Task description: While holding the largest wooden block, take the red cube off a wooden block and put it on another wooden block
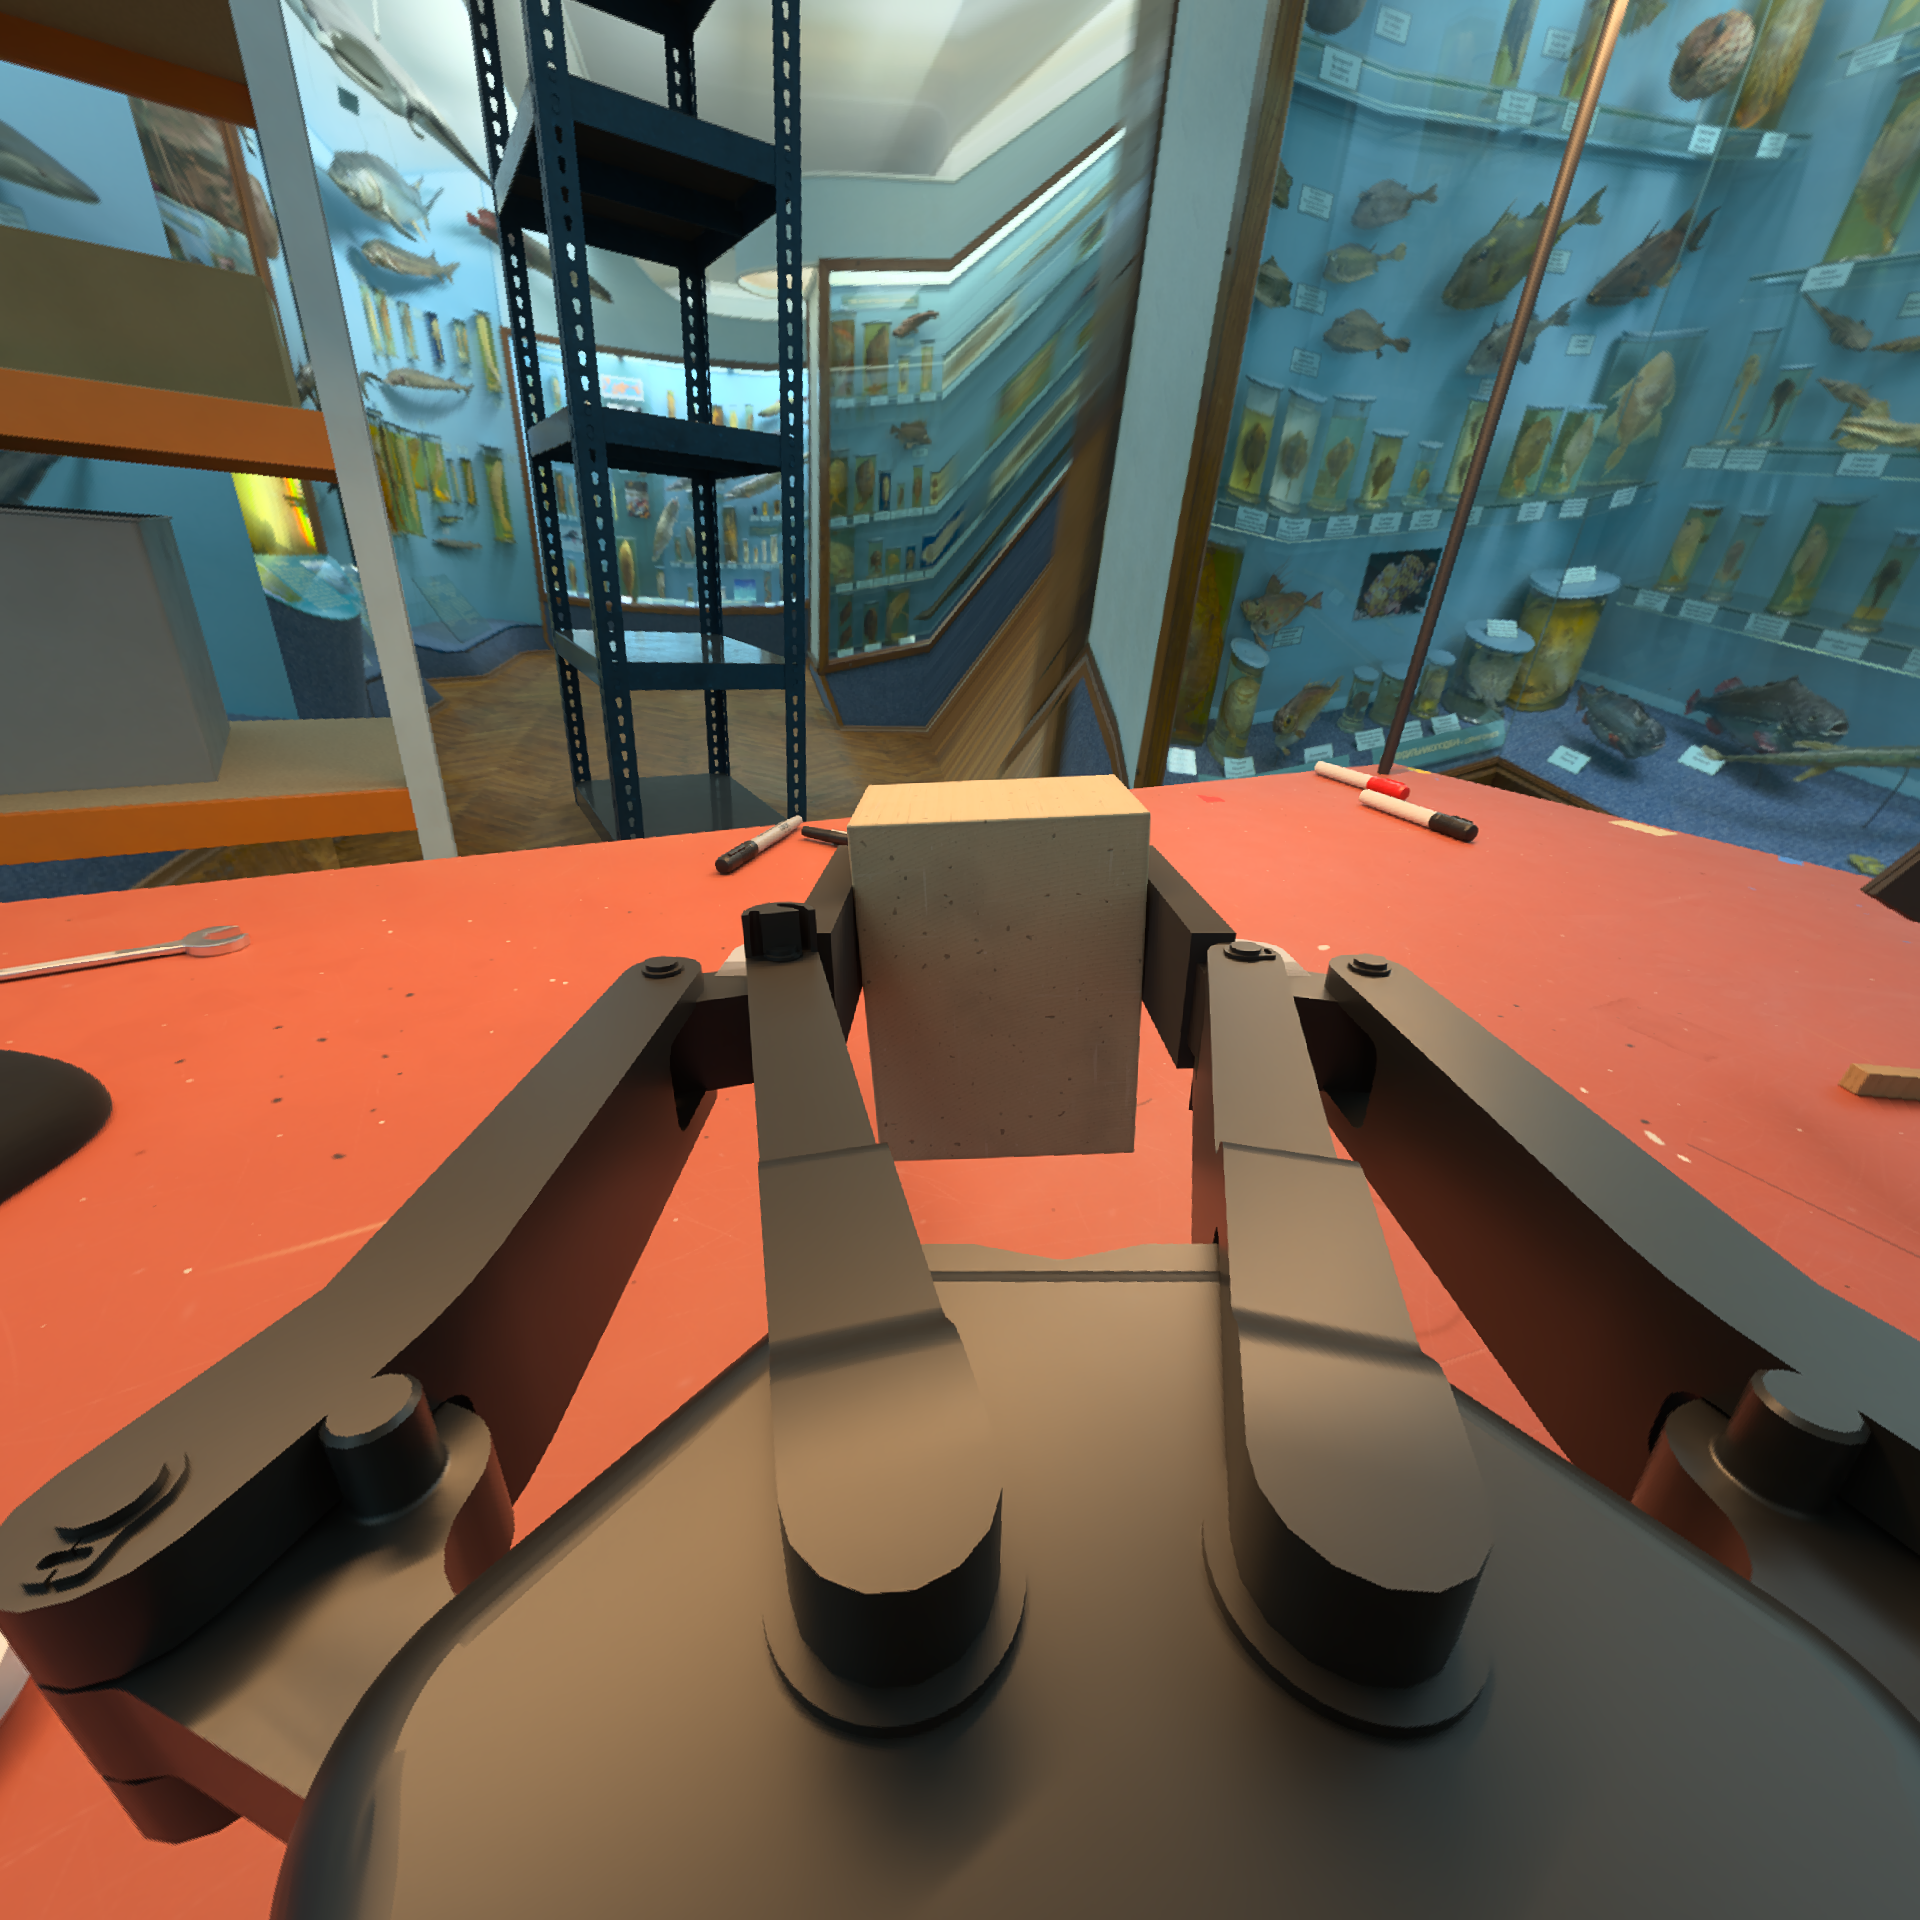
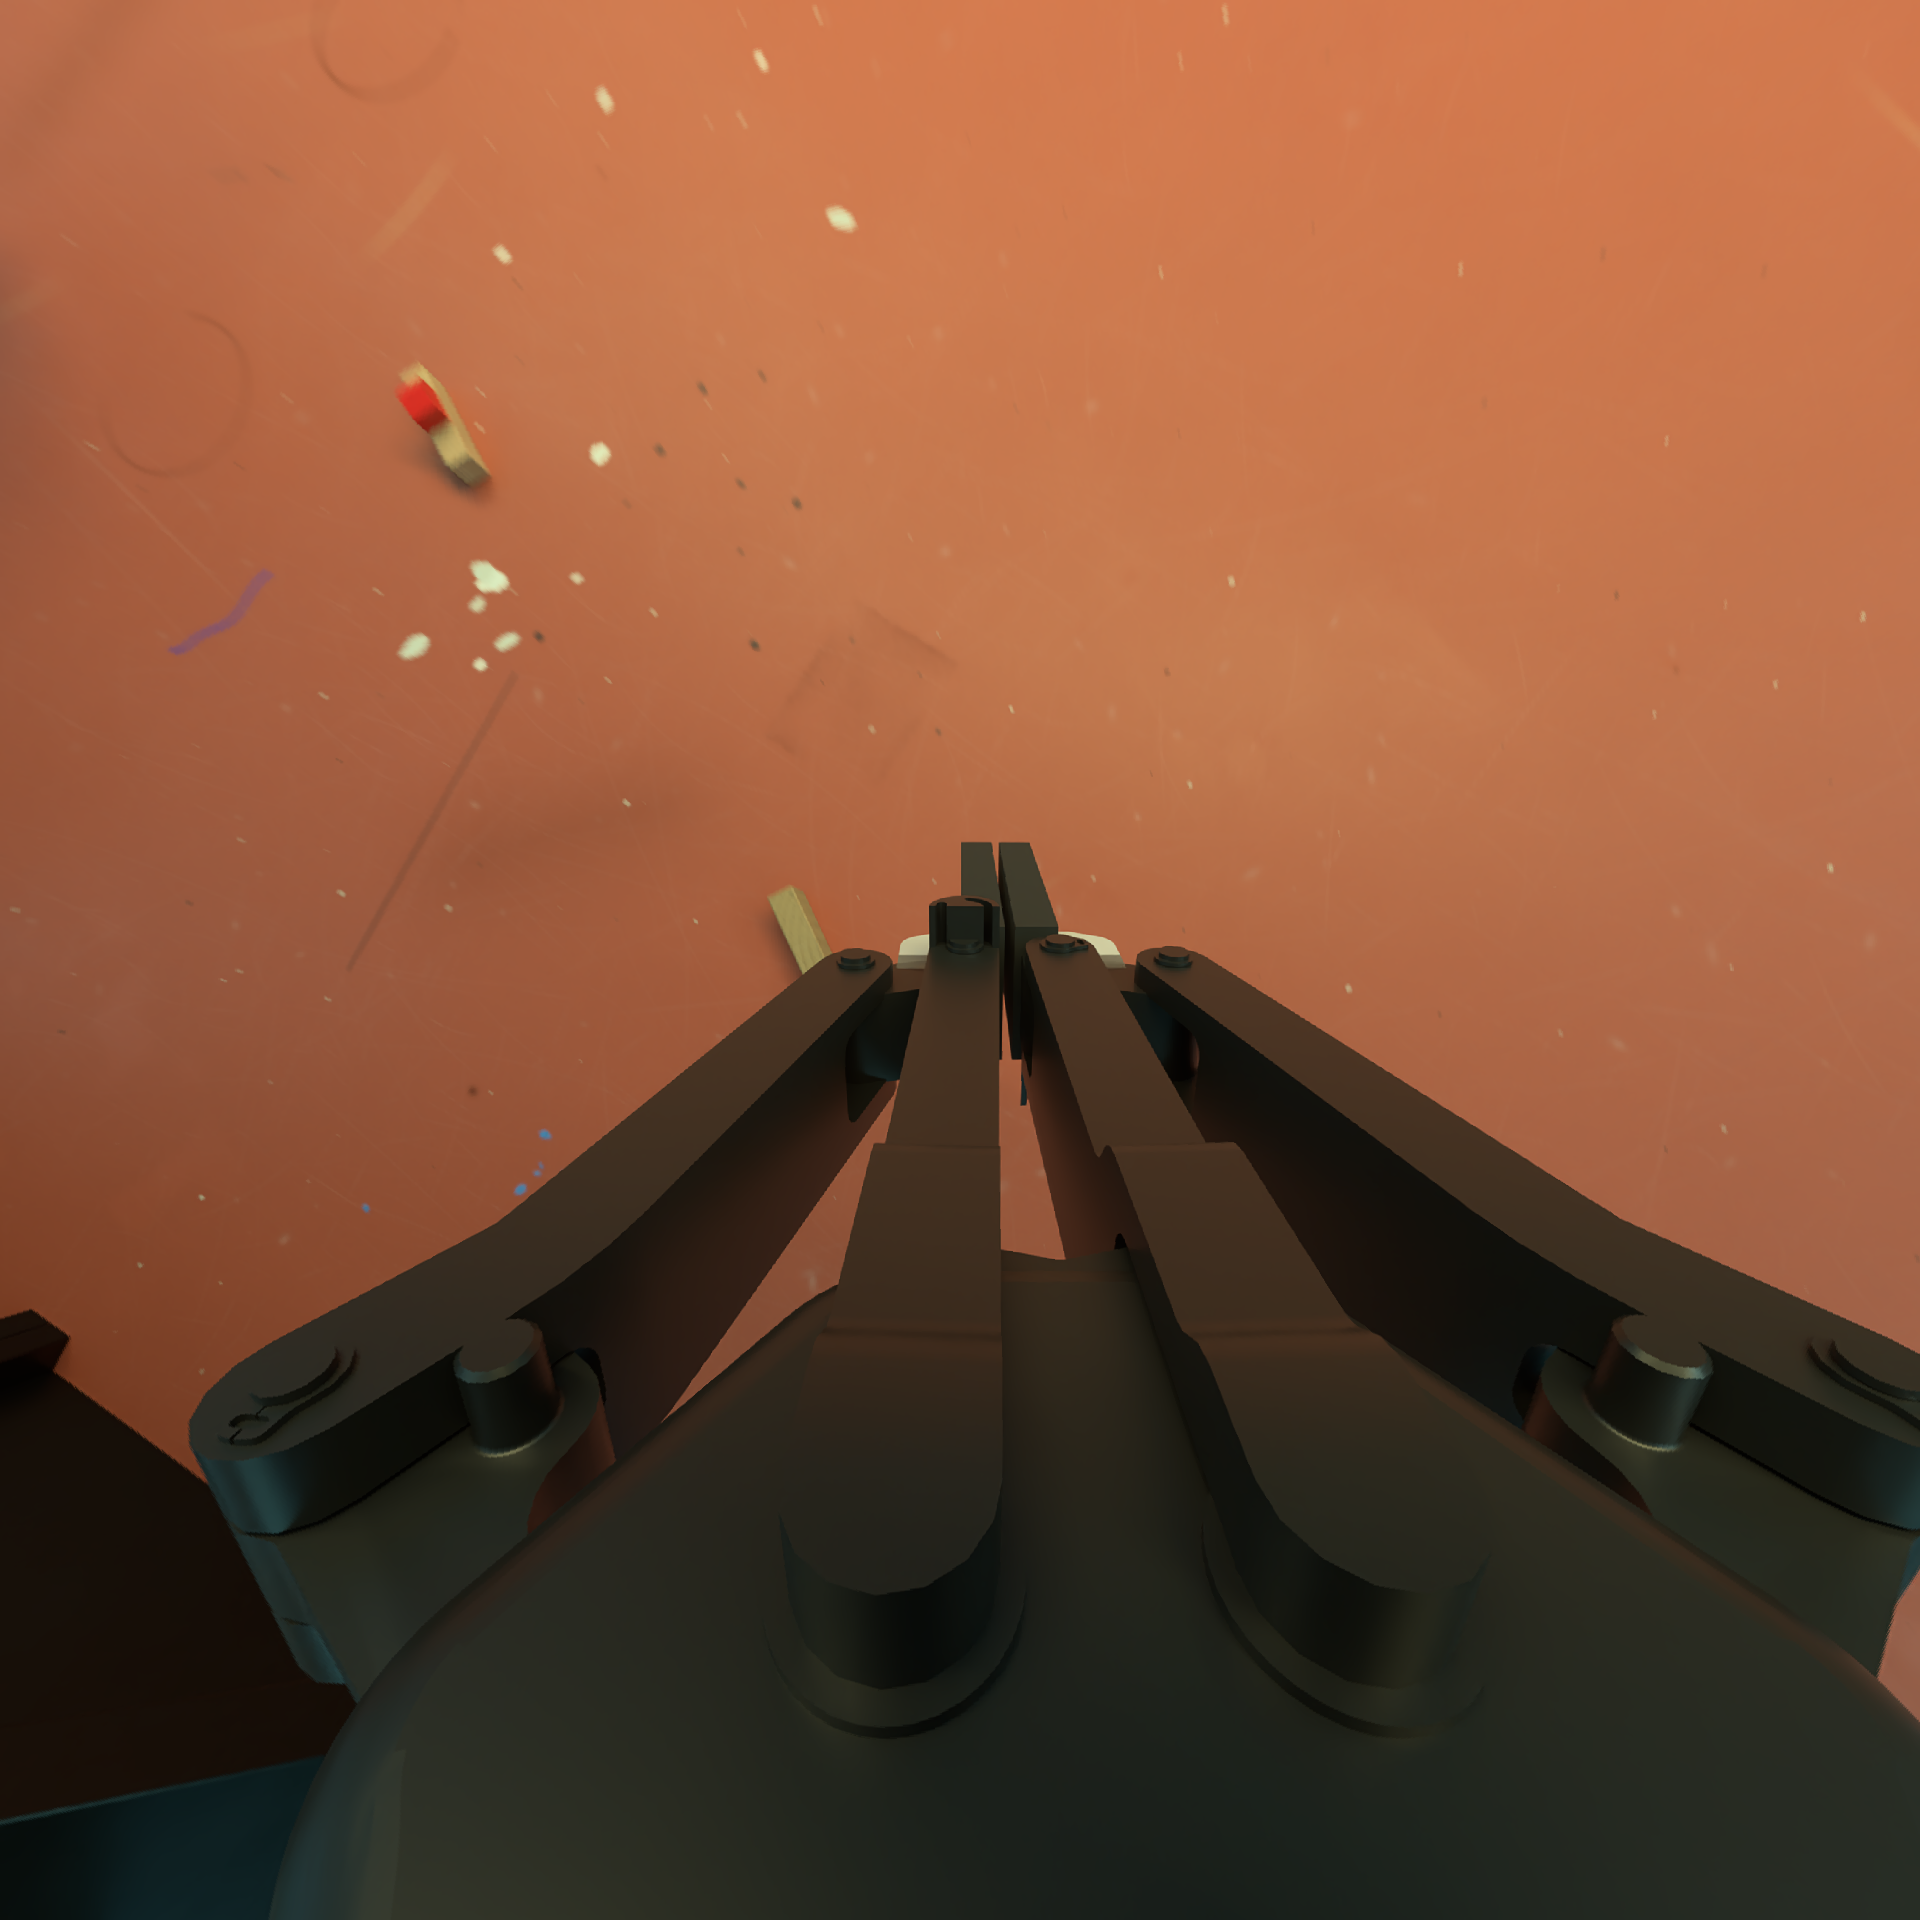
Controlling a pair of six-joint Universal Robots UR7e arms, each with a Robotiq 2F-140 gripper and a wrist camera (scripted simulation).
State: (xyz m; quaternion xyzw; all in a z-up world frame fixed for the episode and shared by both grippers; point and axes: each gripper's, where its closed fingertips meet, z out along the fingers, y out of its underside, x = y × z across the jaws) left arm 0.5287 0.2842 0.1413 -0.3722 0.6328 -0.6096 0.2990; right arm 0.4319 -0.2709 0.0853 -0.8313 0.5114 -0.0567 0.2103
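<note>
My left gripper (image 1: pixel 1000 914) is shut on the largest wooden block (image 1: pixel 1000 966), a pale upright block held a little above the red table (image 1: pixel 416 1039). In the right wrist view, the small red cube (image 2: pixel 420 402) sits on a thin wooden block (image 2: pixel 454 436) far off at the upper left. My right gripper (image 2: pixel 997 868) is shut and empty, high above the table. Another thin wooden block (image 2: pixel 798 925) lies just left of its fingertips, partly hidden by the gripper. A flat wooden piece (image 1: pixel 1883 1081) shows at the right edge of the left wrist view.
Markers lie at the table's far edge: a black-capped one (image 1: pixel 758 844) and two more (image 1: pixel 1397 798) at the right. A wrench (image 1: pixel 135 951) lies at the left. A dark shelf rack (image 1: pixel 665 416) and an orange shelf (image 1: pixel 156 436) stand beyond the table. A dark body (image 2: pixel 94 1558) fills the right view's lower left.
</note>
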